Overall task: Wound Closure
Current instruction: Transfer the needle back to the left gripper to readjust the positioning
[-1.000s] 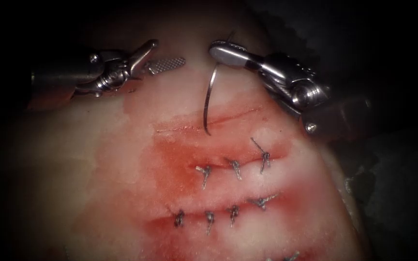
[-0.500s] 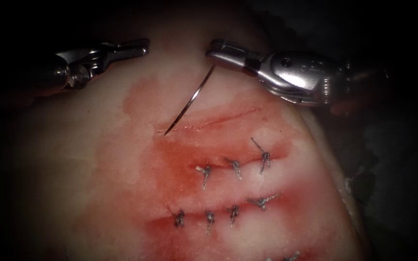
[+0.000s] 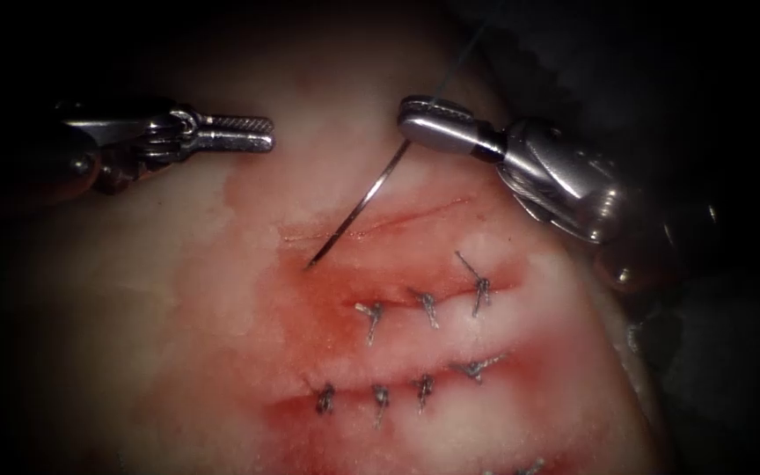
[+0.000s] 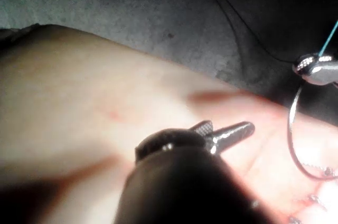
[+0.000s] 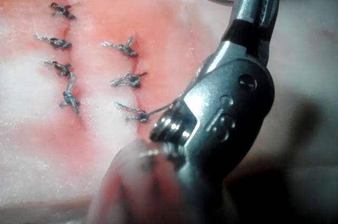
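- Up at upper centre, the right tool (image 3: 424, 119) has its jaws clamped on the curved needle (image 3: 358, 204) near its thread end.
- Its point rests at the left end of the open cut (image 3: 380, 224); whether it pierces the tissue (image 3: 178, 290) is unclear.
- Thread (image 3: 468, 53) trails up from those jaws.
- At upper left, the left tool (image 3: 252, 134) holds nothing, jaws slightly open.
- Knotted stitches (image 3: 428, 303) lie below.

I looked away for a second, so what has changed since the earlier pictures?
The right tool swung the needle: its tip moved from the middle of the cut to its left end, then slightly lower. The left tool drew back leftward and its jaws narrowed but are still slightly open, empty. Right jaws still hold the needle's thread end; the stitches are unchanged.
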Available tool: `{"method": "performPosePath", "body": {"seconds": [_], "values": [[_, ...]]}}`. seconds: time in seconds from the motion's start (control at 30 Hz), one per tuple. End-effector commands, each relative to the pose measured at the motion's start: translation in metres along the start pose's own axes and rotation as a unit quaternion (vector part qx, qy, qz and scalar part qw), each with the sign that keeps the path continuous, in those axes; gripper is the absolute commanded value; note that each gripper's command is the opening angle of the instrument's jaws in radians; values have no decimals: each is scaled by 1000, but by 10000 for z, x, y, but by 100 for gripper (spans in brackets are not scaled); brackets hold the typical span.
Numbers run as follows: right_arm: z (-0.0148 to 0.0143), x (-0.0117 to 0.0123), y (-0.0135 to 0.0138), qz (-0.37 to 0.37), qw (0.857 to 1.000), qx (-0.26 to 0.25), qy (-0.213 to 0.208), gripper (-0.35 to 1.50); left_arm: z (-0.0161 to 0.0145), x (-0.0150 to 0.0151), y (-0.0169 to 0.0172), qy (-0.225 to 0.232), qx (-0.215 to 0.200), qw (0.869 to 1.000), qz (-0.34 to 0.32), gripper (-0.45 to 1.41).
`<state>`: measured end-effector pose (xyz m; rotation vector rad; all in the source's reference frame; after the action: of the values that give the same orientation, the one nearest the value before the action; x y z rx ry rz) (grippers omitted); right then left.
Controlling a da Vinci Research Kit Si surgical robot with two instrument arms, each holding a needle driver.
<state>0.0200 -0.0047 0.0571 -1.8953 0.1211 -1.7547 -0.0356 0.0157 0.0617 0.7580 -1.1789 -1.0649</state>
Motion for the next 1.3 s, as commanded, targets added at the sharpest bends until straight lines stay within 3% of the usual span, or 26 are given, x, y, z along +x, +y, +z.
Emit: {"method": "performPosePath", "body": {"seconds": [0.03,0.1,0.23,0.4,0.5,0.53,0.63,0.77,0.93,1.1,1.2,1.3], "values": [[0,8,-21,-18,1000,4,-1,-35,5,-6,5,0,-5,1000,2,51],[-2,13,-30,-14,999,-48,2,-35,4,-4,7,14,-16,1000,3,53],[-3,19,-30,-38,999,-8,-1,-35,10,1,8,18,-25,1000,2,59],[2,17,-43,-118,991,-49,-29,-35,38,18,3,8,-35,991,-127,89],[4,17,-46,-130,988,-71,-33,-35,64,43,0,14,-3,971,-238,94],[5,17,-47,-141,986,-85,-39,-35,73,55,-2,10,15,956,-294,93],[9,16,-48,-164,978,-117,-52,-35,81,63,-5,16,27,934,-356,91],[15,16,-46,-176,972,-143,-60,-35,84,65,-8,16,27,919,-393,89],[24,16,-38,-177,967,-171,-59,-35,83,65,-4,9,12,917,-398,89],[30,17,-30,-174,966,-183,-59,-35,85,69,-1,9,1,917,-398,76],[34,17,-26,-172,965,-188,-58,-35,85,72,0,16,-17,918,-397,47],[35,17,-24,-170,966,-188,-57,-35,85,73,-3,19,-40,916,-399,-5]]}}
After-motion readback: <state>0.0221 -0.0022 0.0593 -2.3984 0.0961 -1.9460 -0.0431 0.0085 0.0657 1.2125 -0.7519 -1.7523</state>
